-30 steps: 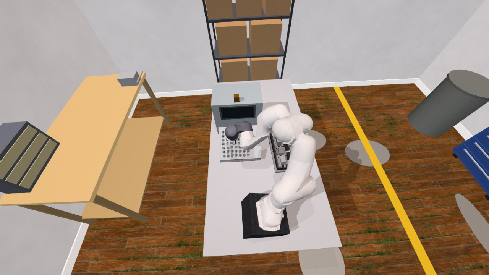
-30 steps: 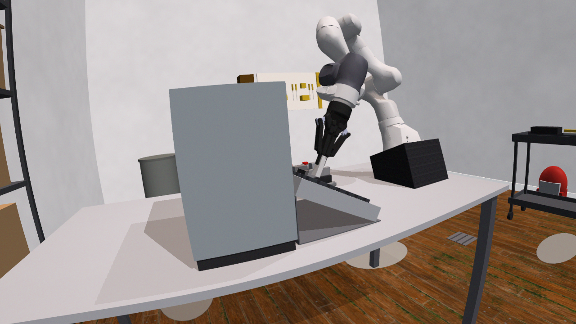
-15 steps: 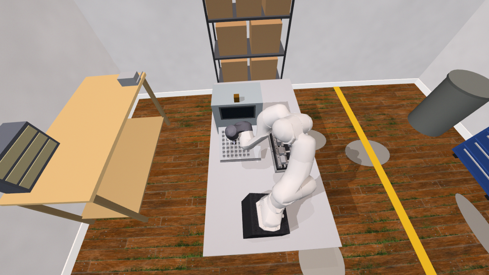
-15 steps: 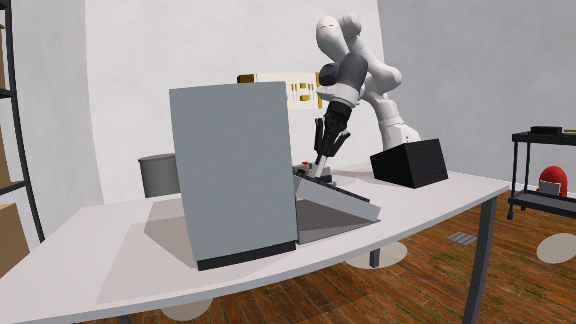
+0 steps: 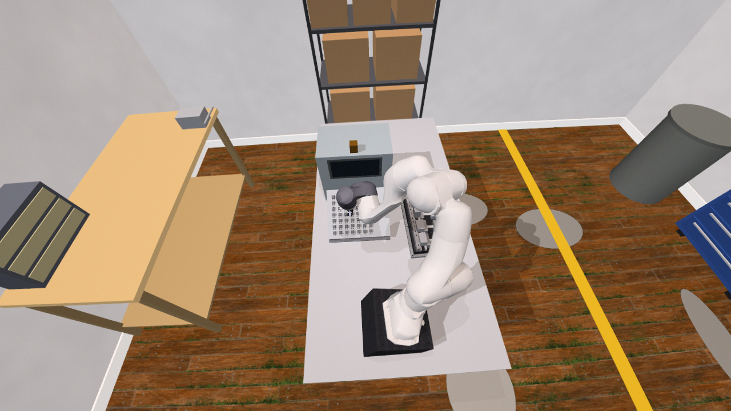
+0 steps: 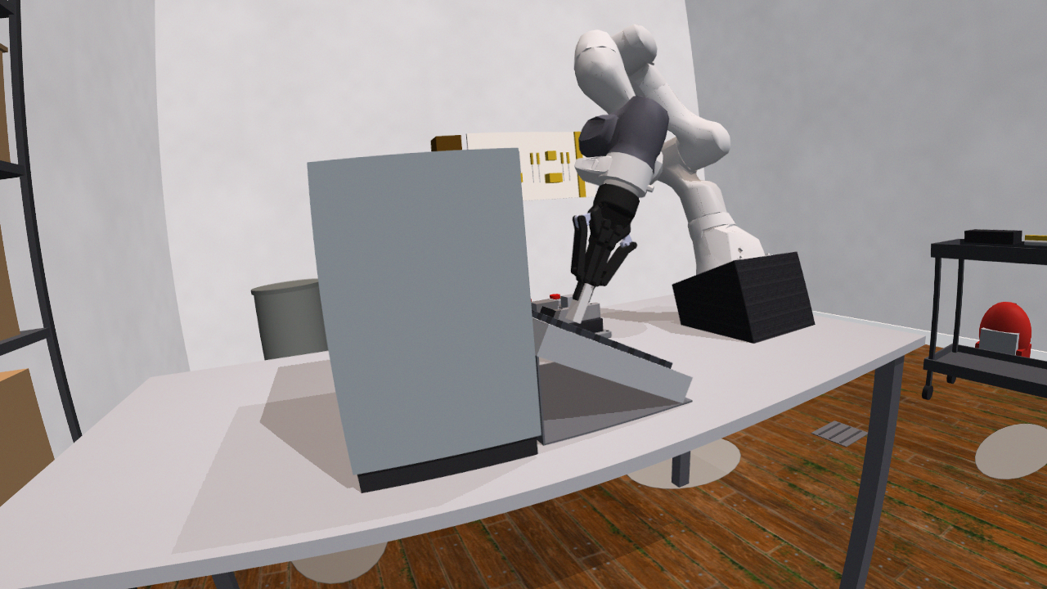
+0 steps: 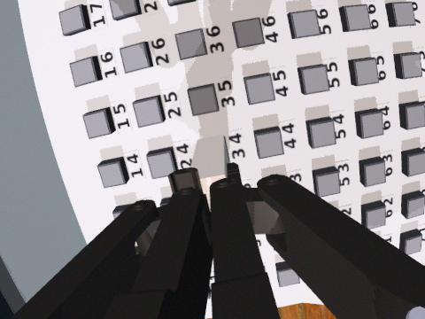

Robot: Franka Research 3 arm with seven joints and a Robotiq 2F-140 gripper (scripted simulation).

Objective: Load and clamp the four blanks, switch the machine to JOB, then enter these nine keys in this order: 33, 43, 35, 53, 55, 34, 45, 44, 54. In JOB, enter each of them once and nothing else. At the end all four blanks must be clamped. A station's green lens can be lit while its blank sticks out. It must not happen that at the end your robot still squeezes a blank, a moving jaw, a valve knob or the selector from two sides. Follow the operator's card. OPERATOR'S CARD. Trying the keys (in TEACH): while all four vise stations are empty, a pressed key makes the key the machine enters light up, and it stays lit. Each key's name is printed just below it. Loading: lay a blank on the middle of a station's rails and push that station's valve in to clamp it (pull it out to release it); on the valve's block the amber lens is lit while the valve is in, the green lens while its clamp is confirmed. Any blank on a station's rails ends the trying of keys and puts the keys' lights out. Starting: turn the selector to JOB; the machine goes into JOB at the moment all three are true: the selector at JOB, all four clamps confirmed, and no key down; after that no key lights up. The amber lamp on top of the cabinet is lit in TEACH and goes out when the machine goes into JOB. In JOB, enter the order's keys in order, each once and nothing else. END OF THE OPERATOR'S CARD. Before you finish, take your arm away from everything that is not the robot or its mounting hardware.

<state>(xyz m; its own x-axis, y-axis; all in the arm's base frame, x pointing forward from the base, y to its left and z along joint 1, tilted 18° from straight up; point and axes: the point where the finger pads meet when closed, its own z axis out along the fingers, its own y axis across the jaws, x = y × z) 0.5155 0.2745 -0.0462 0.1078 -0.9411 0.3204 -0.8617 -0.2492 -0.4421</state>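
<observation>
The gripper (image 5: 349,212) (image 6: 582,301) (image 7: 215,159) is clenched, its jaws drawn together; it leans over the sloping key panel (image 5: 359,240) (image 6: 622,371) (image 7: 57,151), and a pale tip (image 6: 582,306) (image 7: 211,155) slants down from the black fingers toward the keys. In the wrist view this tip covers the place of key 34, with the printed 34 (image 7: 237,146) just beside it; key 24 (image 7: 160,162) and key 44 (image 7: 268,143) lie on either side, key 35 (image 7: 203,99) is the next one above in that view; whether the tip touches a key I cannot tell.

The panel stands in front of the cabinet (image 5: 353,133) (image 6: 432,307), its high edge toward the cabinet and its low edge toward the arm's base (image 5: 370,345) (image 6: 783,293); the visible keys look grey. The vise fixture (image 5: 412,234) (image 6: 591,324) is beside the panel, partly under the arm in the top view; its long axis runs roughly along the table (image 5: 332,306) (image 6: 827,340), from the cabinet end toward the base end; the blanks and clamps cannot be made out clearly. The amber lamp (image 5: 353,146) (image 6: 447,142) sits on the cabinet top; I cannot tell whether it is lit.
</observation>
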